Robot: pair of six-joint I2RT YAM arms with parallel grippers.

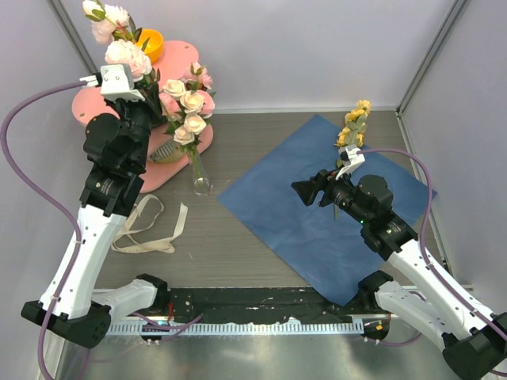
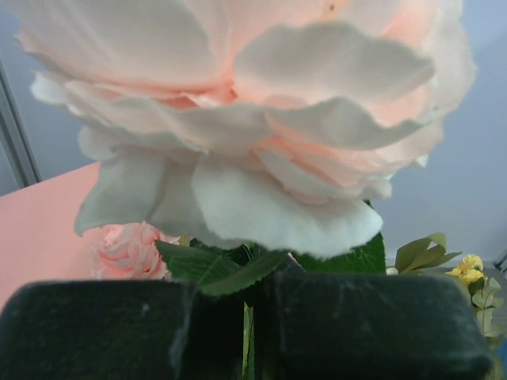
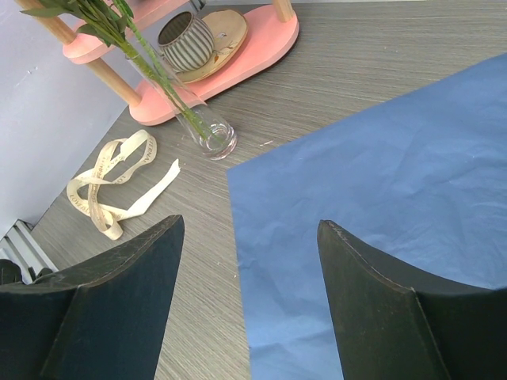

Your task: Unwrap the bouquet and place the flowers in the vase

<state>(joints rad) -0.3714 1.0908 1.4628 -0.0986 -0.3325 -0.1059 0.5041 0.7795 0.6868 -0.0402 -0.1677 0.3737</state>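
Although several cream and pink flowers [image 1: 188,111] already stand in the vase [image 1: 200,180], the job looks a little over halfway to me, and the risky part is right now. The left hand [image 2: 257,317] is clamped on the green stem of a sprig of pale pink blooms [image 1: 125,54], raised up and to the left of the vase, over by the pink stand [image 1: 178,55] behind it. I cannot see the bottom end of that stem from where I stand. The right hand [image 3: 251,229] hangs with its fingers wide apart and nothing between them, to the right of the vase over the flattened blue paper [image 1: 317,222]. A yellow sprig [image 1: 354,125] lies at the paper's far corner, well to the right of the vase. The cream ribbon [image 1: 146,226] lies loose on the worktop [image 1: 238,245], near the vase on its left front side.

My worry is the vase itself: it is slim, crowded with stems and top-heavy with blooms. If the held stem comes down off-centre, it will likely strike the rim or the packed heads and push the glass over, and nothing is steadying it. The stem looks thin, so it could also snag on leaves inside and buckle. Letting go before it is seated deep would let the heavy bloom tip it back out onto the worktop
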